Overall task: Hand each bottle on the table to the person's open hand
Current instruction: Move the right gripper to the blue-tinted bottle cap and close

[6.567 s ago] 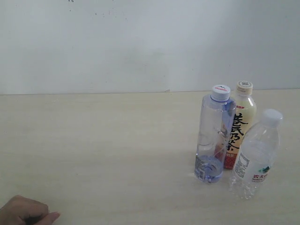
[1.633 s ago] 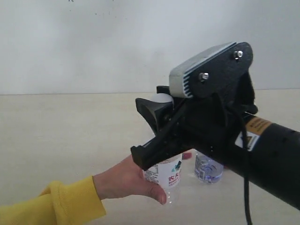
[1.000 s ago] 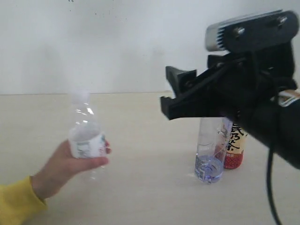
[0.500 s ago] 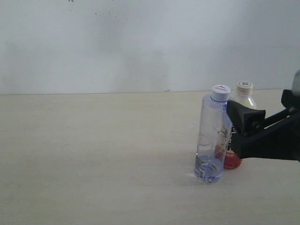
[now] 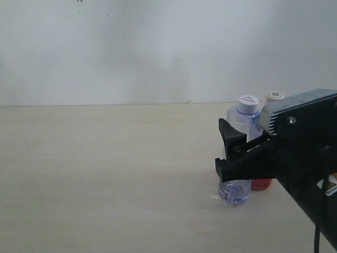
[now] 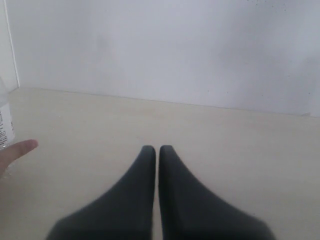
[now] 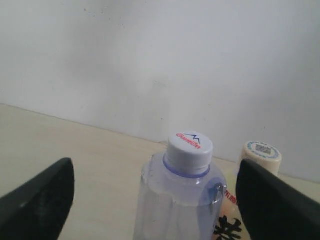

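The tall clear bluish bottle (image 5: 238,191) with its white cap (image 5: 247,103) stands upright on the beige table (image 5: 105,174). My right gripper (image 5: 229,153) is open, with one black finger on each side of it and neither touching. In the right wrist view the bluish bottle (image 7: 182,190) rises between the fingers (image 7: 42,197), in front of my right gripper (image 7: 157,200). The cream-and-red tea bottle (image 5: 261,183) stands just behind, cap (image 7: 260,152) showing. My left gripper (image 6: 154,150) is shut and empty. The person's fingertip (image 6: 17,150) holds the ribbed bottle (image 6: 4,122) at that view's edge.
A plain white wall (image 5: 158,47) backs the table. The right arm's black body and camera housing (image 5: 297,113) cover the right part of the exterior view and much of the tea bottle.
The ribbed bottle passed to the person's hand, which then left the exterior view. In the last half second my open right gripper has moved left, bracketing the bluish bottle.
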`<state>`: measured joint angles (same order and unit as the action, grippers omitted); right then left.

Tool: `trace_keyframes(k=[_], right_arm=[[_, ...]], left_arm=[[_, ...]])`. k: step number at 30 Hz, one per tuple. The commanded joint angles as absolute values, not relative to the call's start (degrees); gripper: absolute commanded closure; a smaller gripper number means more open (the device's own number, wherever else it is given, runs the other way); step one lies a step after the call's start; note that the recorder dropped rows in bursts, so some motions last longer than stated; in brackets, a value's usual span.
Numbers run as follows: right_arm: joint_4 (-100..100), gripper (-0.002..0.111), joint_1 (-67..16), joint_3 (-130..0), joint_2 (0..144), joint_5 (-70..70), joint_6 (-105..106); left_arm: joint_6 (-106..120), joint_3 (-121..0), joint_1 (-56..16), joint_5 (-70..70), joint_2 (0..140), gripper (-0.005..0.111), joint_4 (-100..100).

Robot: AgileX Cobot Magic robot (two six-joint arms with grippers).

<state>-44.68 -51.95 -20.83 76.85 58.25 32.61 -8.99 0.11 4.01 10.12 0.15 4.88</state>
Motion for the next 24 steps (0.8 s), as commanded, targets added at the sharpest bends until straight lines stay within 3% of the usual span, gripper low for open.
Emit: trace_keyframes(k=[1,6,12,17,24], right_arm=[[-42.5,0.026,-47.5,-22.8,78.0,57.9,30.2],[-32.7,0.026,-42.1,-24.8,78.0,50.8,23.5],[-32.8,0.026,-41.4,-25.6,78.7,50.6,24.1],[-20.7,0.026,-33.7,-26.3,78.7,45.4,15.2],[-19.2,0.029,-33.6,-26.8,82.5,45.6,15.6]], left_arm=[[-9.2,0.0,4.2,10.3,0.0,0.103,4.9],[-9.2,0.0,4.2,10.3,0.0,0.103,4.9],[-9.2,0.0,4.2,10.3,0.0,0.103,4.9],[-9.2,0.0,4.2,10.3,0.0,0.103,4.9],[-9.2,0.0,4.2,10.3,0.0,0.103,4.9]])
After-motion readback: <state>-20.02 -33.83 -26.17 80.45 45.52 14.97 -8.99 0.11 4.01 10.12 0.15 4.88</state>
